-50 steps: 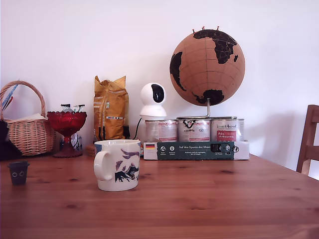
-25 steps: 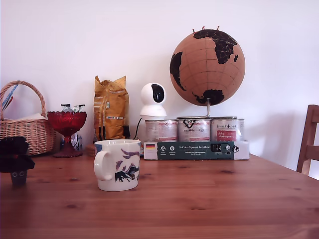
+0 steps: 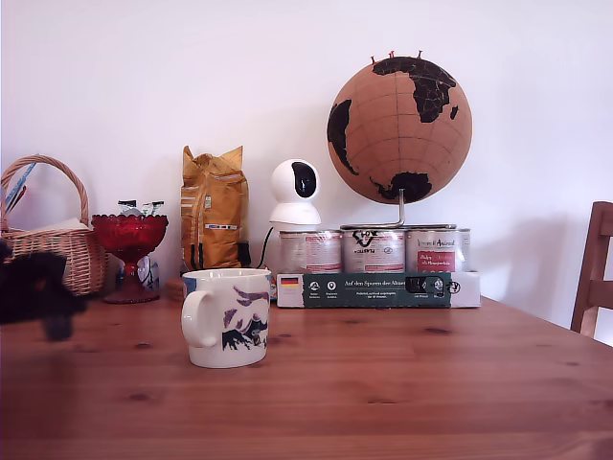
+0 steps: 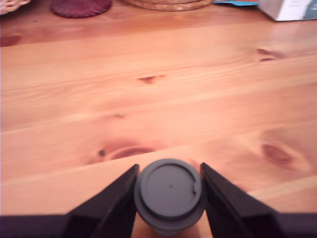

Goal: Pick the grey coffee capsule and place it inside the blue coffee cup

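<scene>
The grey coffee capsule (image 4: 170, 191) sits upright between my two black fingers (image 4: 116, 198), which press on both of its sides, just over the wooden table (image 4: 163, 84). In the exterior view my gripper (image 3: 36, 297) is a dark blur at the far left edge, and the capsule is a blurred grey shape under it. The blue coffee cup (image 3: 228, 316), cream-white with dark blue artwork and its handle toward the exterior view's left, stands on the table well to the right of the gripper. It is out of the wrist view.
Along the back stand a wicker basket (image 3: 53, 251), a red glass goblet (image 3: 129, 251), a yellow bag (image 3: 213, 209), a white camera (image 3: 294, 195), cans behind a long box (image 3: 378, 288) and a cork globe (image 3: 399, 129). A chair (image 3: 596, 273) is at the right edge.
My gripper has come in from the exterior view's left and closed around the capsule, which stood alone on the table a second ago. The gripper is now motion-blurred and shifted slightly right. The cup has not moved.
</scene>
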`<move>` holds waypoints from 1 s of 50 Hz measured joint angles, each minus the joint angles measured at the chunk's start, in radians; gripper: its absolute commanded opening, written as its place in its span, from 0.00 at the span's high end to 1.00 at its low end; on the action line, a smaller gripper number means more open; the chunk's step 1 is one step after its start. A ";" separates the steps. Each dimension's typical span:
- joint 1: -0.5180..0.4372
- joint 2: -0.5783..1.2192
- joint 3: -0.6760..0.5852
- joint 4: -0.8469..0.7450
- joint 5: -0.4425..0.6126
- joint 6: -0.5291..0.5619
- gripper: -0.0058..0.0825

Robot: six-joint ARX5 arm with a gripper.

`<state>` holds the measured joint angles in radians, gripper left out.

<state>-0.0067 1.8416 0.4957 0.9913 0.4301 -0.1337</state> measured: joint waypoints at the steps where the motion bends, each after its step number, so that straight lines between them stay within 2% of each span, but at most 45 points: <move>1: -0.003 -0.001 0.000 0.023 0.023 -0.024 0.75; 6: -0.026 -0.021 0.000 0.122 0.093 -0.114 0.75; 7: -0.055 -0.064 0.000 0.150 0.117 -0.130 0.75; 19: -0.233 -0.233 0.022 0.132 0.109 -0.105 0.75; 32: -0.378 -0.243 0.129 -0.159 -0.017 0.093 0.75; 42: -0.389 -0.243 0.159 -0.327 -0.046 0.111 0.74; 45: -0.386 -0.243 0.159 -0.357 -0.047 0.111 0.70; 50: -0.386 -0.243 0.159 -0.391 -0.047 0.117 0.53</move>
<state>-0.3931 1.5986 0.6552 0.6003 0.3836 -0.0166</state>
